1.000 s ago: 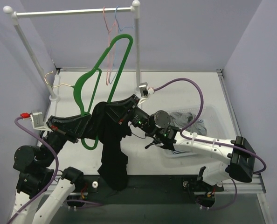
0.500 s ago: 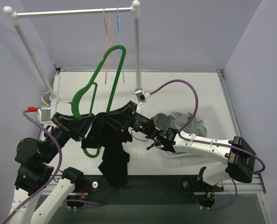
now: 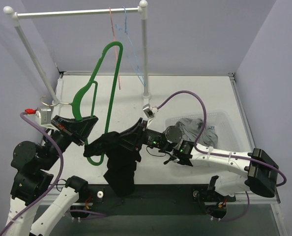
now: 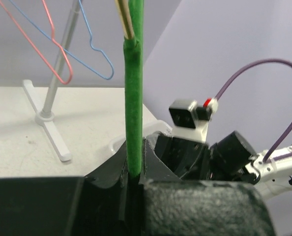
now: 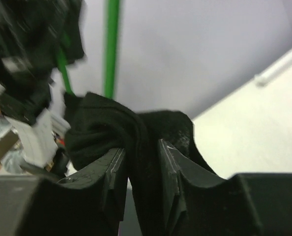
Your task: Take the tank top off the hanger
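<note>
Tank top (image 3: 120,169): limp, crumpled black cloth

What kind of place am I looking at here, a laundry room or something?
Probably a robotics test booth staged as a laundry corner, not a home: plain lilac walls box in a white table, which carries a clothes rail, a green hanger and a clear bin of garments.

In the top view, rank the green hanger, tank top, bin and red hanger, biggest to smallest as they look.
1. green hanger, the longest span.
2. tank top and bin look about alike; the right arm hides part of the bin.
3. red hanger, thin and short.
</note>
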